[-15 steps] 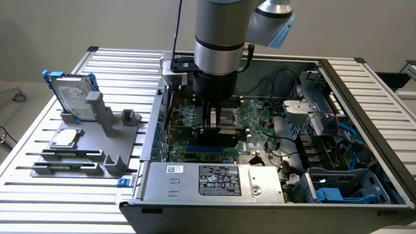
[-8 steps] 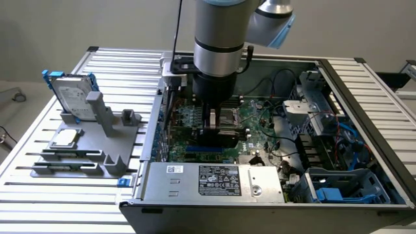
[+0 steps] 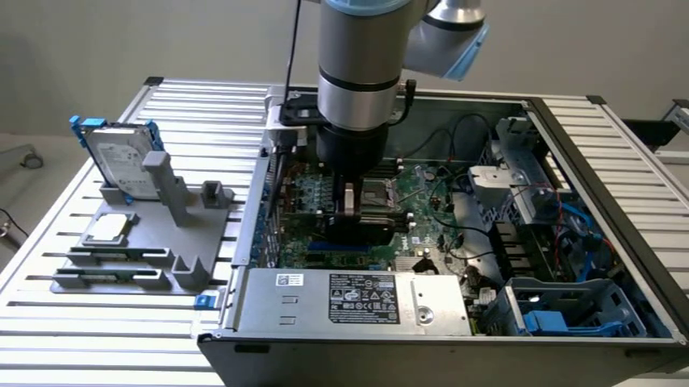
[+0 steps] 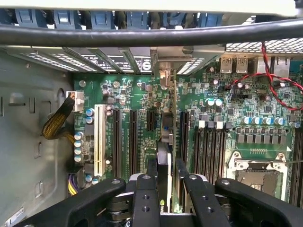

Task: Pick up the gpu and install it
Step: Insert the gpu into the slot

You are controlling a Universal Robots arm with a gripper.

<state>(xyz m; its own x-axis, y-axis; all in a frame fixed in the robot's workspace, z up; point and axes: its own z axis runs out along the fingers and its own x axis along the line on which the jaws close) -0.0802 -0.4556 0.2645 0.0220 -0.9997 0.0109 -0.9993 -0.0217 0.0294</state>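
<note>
Gpu point(image 4: 164, 142) is seen edge-on in the wrist view, standing upright and pinched between the jaws, which are closed onto its two faces. Its lower edge is set over the green motherboard point(image 4: 128, 94), among the long black expansion slots point(image 4: 134, 137); whether it already touches a slot cannot be told. Its metal end is pointed toward the slotted rear wall point(image 4: 118, 59) of the computer case point(image 3: 603, 153). In the exterior view the gpu point(image 3: 350, 201) is carried low inside the open case, under the arm point(image 3: 361, 72). On the desk point(image 3: 194, 101), well apart from the card, a hard drive point(image 3: 113, 153) is stood in a grey holder point(image 3: 161, 234). The pick-up is judged done and the seating is judged to be in hand. This step calls for the card edge to be lined up along one slot, the bracket matched to a rear opening, and pressure applied straight down.
</note>
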